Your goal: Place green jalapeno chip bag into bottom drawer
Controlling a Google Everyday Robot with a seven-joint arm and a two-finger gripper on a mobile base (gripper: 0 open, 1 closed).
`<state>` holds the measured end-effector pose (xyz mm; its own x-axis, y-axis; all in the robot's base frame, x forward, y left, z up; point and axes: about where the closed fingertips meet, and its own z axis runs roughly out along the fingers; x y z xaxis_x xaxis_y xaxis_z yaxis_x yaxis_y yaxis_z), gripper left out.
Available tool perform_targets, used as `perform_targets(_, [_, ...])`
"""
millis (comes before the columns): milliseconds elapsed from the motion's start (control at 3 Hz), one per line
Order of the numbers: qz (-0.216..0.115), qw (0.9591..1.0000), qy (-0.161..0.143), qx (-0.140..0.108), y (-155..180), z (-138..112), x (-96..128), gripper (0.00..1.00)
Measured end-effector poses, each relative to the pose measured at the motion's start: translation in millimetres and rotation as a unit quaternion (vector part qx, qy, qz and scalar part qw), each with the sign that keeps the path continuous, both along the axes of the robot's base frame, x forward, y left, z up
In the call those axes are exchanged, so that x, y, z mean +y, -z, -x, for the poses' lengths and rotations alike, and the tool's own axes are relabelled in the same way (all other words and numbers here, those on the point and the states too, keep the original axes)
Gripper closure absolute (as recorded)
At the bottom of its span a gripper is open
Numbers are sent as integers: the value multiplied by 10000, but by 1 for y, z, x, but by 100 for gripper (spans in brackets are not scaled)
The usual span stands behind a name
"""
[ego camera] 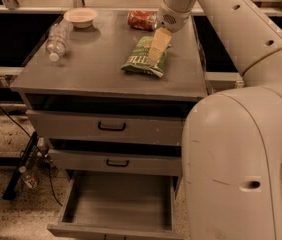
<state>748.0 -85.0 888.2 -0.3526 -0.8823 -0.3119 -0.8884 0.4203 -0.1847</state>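
Jaws parted or closed, I cannot tell, as the gripper (156,50) hangs over the green jalapeno chip bag (138,62) lying flat on the cabinet top (91,69), likely lining up a grasp, with the bottom drawer (118,210) pulled out ready below.

Cabinet top (96,71): bowl (80,17), bottle (57,38), can (142,20), green chip bag (138,62) beneath hand (159,46).
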Motion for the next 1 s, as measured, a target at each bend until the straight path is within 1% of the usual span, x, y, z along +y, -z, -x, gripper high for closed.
perform_targets(333, [-298,9995,-22,-33,6,-15,12,0])
perform_targets(667, [-496,9987,-90,-17,10,-23,21,0])
perform_targets(1000, [-607,9976,-334,-87,4,-27,39,0])
